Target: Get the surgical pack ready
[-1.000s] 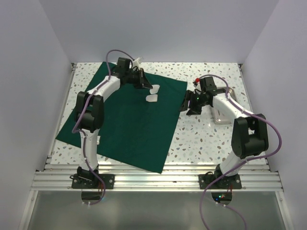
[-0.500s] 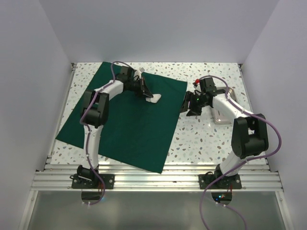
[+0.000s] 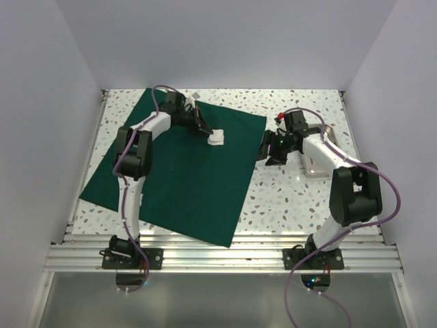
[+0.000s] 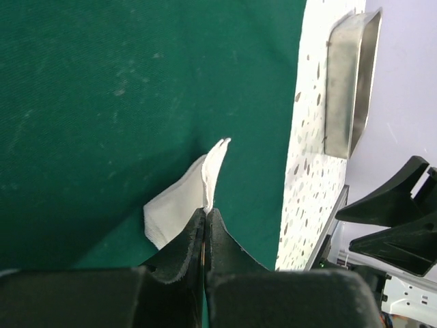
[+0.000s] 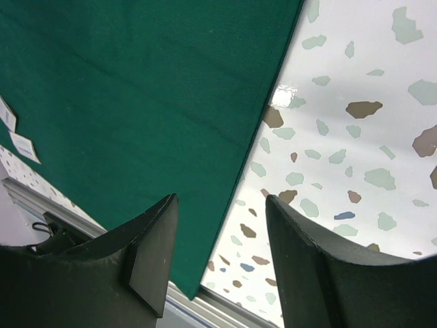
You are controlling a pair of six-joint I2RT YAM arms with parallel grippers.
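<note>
- Left gripper [image 4: 205, 217] is clenched on a white gauze pad [image 4: 179, 208], above the far part of the green cloth [image 3: 184, 171].
- Right gripper [image 5: 220, 239] is released, hovering at the cloth's right edge.
- Steel tray [image 4: 349, 82] lies right of the cloth.

Table [image 3: 293, 198]: white speckled top with grey, brown and green flecks, walls on the left, far and right sides. Green cloth [image 3: 177, 178] lies flat and unfolded over the left and centre, skewed to the table edges, its near corner reaching the front edge. Steel tray [image 4: 341, 82] sits on the bare top at far right, apart from the cloth's right edge.
</note>
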